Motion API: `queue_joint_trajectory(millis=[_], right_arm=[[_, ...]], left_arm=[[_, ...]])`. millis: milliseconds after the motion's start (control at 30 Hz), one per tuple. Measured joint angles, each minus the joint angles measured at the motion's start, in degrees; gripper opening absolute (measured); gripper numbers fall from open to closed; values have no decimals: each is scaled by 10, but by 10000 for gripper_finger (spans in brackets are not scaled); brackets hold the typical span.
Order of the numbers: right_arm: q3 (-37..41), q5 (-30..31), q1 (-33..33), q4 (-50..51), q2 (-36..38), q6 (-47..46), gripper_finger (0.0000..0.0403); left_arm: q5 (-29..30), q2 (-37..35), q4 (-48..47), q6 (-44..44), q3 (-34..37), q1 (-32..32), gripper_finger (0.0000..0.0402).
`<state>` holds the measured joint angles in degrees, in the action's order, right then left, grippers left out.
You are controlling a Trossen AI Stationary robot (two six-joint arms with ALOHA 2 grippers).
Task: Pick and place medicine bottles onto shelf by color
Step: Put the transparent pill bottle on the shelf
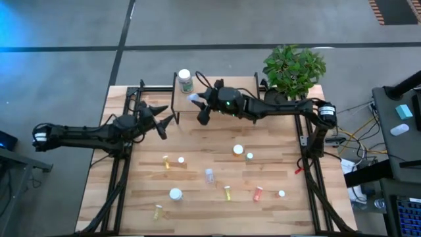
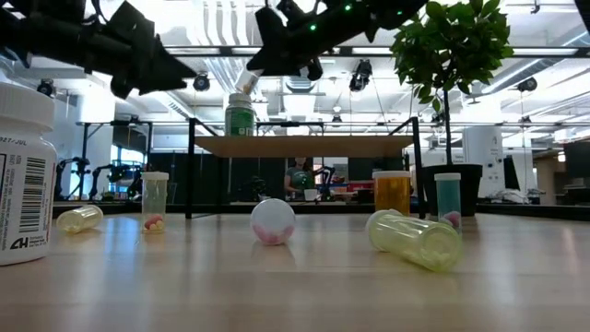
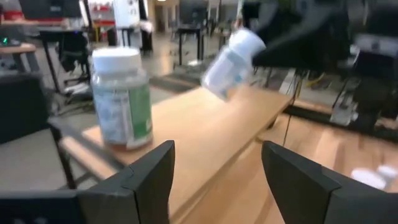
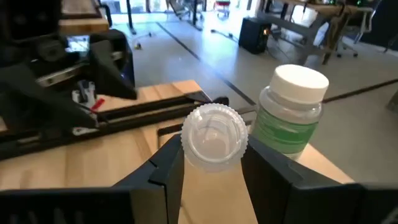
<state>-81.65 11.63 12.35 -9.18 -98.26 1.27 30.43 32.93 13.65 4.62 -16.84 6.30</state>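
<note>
Left hand (image 1: 164,122) hovers just off the shelf's left end, above the table (image 1: 197,217), its two fingers spread wide with nothing between them. On the shelf (image 1: 230,85), a light wooden board on thin black legs, a white-capped bottle with a green label (image 1: 185,80) stands upright near the left end. Writing on that label is too blurred to read.

Right hand (image 1: 197,102) reaches over the front of the shelf, just right of the green-labelled bottle, and grips a small clear bottle with a white ribbed cap (image 4: 214,137). This bottle is tilted, cap pointing away from the green-labelled one, and is held above the board. A potted green plant (image 1: 294,67) sits at the shelf's right end.

In front of the shelf, other medicine bottles lie scattered on the table: small yellow ones (image 1: 166,161), a clear vial (image 1: 209,175), white-capped ones (image 1: 238,150) and an orange one (image 1: 258,193).

Close to the low camera stands a large white bottle (image 2: 23,175) with a barcode; its print shows "827/JUL" and "4H".
</note>
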Motion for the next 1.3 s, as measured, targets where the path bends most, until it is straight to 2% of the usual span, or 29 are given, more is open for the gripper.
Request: queue_joint_trajectory(millis=[167, 367, 967, 1100, 1300], right_arm=[[-43, -25, 20, 37, -37, 2, 129], [-92, -27, 36, 60, -85, 11, 129], [-352, -30, 44, 335, -232, 28, 130], [-380, -30, 44, 359, -242, 28, 134], [-381, -31, 43, 372, -236, 32, 167]], left_arm=[[1, 7, -23, 11, 0, 0, 224], [1, 11, -23, 11, -1, 0, 224], [-1, 15, -22, 25, 1, 0, 224], [-2, 15, -22, 25, 1, 0, 224], [-5, 15, -22, 25, 0, 0, 224]])
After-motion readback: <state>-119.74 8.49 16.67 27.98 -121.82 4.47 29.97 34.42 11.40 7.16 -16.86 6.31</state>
